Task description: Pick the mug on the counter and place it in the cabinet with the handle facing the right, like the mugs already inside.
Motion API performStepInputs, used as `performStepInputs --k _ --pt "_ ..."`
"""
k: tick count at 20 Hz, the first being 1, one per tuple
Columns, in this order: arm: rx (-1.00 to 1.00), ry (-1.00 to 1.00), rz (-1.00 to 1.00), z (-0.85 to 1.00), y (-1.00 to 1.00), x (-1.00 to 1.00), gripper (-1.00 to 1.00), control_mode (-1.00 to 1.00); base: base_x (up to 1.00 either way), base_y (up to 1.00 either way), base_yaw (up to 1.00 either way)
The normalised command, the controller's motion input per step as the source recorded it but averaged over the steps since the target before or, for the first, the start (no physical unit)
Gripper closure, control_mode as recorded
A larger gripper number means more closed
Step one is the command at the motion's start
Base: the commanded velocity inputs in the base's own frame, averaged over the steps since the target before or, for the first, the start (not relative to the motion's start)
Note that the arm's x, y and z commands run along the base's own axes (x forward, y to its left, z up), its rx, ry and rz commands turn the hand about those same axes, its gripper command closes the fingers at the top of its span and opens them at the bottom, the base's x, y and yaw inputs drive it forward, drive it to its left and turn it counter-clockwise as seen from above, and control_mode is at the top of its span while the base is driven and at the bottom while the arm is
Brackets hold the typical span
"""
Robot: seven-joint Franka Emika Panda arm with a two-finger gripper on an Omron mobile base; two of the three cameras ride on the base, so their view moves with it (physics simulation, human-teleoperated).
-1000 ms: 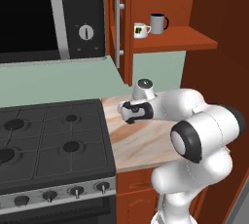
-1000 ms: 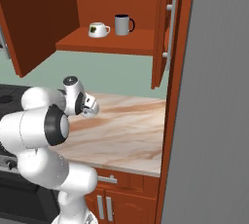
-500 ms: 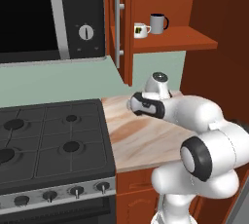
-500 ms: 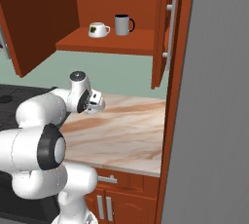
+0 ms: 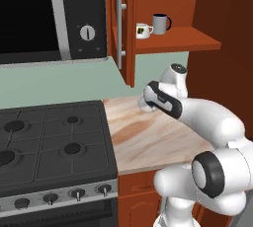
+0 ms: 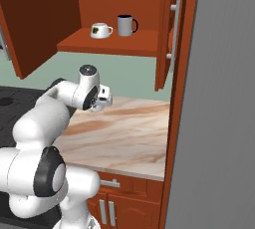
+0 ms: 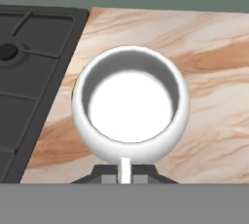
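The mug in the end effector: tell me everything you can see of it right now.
The small white glazed mug faces the hand camera mouth-on: round rim, pale empty inside. Its thin white handle points to the bottom of that view, pinched between the dark fingertips of the end effector, which is shut on it. The beige-pink marbled counter lies behind it; contact with it cannot be told. Its emblem is hidden.

no legible text, microwave panel markings too blurred to read
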Motion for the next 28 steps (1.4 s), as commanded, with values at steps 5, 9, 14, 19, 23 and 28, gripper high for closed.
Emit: performStepInputs --k 5,9,14,19,23,28 --pt "-0.02 0.00 0.16 0.45 -0.18 -0.19 1.00 -1.00 0.00 0.00 0.00" --pt "-0.07 0.00 0.19 0.38 -0.20 -0.24 1.00 -1.00 0.00 0.00 0.00" --pt "-0.10 -0.02 0.19 0.34 -0.10 -0.22 1.00 -1.00 0.00 0.00 0.00" --pt "-0.13 -0.06 0.17 0.30 -0.09 -0.24 1.00 -1.00 0.00 0.00 0.00" --pt "-0.12 -0.14 0.18 0.26 -0.10 -0.33 1.00 -1.00 0.00 0.00 0.00" --pt "-0.08 -0.17 0.18 0.25 -0.14 -0.33 1.00 -1.00 0.00 0.00 0.00"
